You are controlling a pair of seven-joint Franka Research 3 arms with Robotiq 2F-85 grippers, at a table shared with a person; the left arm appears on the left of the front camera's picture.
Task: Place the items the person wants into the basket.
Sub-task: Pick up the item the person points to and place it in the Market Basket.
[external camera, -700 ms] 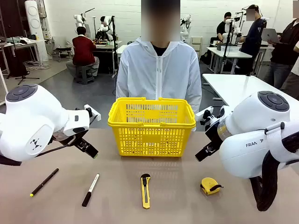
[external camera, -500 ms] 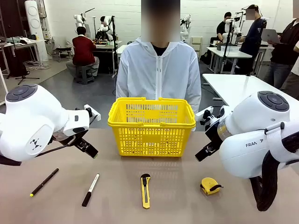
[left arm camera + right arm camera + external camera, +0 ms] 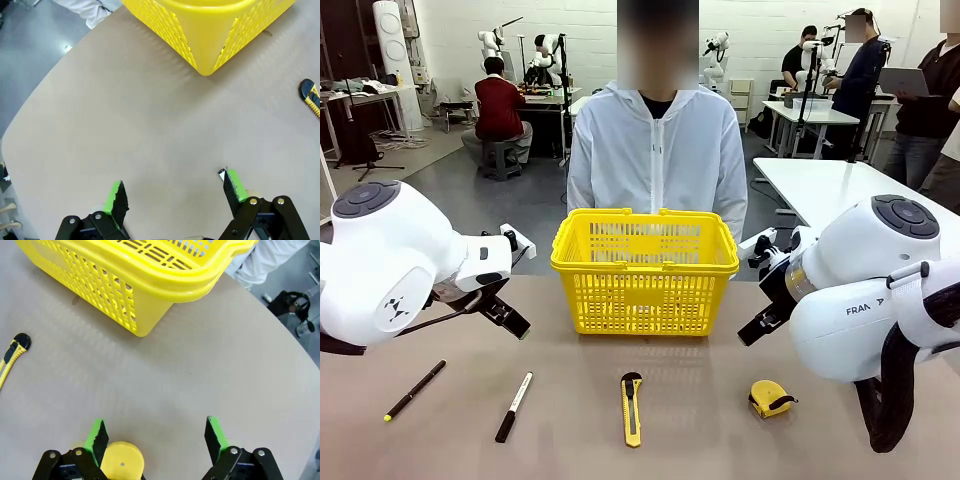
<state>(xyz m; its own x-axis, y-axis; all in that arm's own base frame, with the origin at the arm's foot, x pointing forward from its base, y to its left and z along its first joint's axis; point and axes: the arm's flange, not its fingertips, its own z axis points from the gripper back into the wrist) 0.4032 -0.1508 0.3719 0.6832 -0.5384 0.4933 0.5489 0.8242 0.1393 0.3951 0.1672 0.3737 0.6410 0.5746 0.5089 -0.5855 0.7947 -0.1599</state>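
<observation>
Evidently hovered pre-pick, left gripper [image 3: 171, 182] and right gripper [image 3: 155, 422] fingers apart, empty; needed descent onto slim black yellow-tipped pen [image 3: 415, 390] or rounded yellow tape measure [image 3: 772, 398].

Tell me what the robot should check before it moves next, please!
1. Left gripper open and empty: ok.
2. Right gripper open and empty: ok.
3. Yellow lattice plastic basket upright, top unblocked: ok.
4. Slim black pen with yellow tip lying free, nothing touching it: ok.
5. Small rounded yellow tape measure with black trim lying free, nothing touching it: ok.
6. Person in white hooded jacket has shown which items they want: cannot tell.
</observation>
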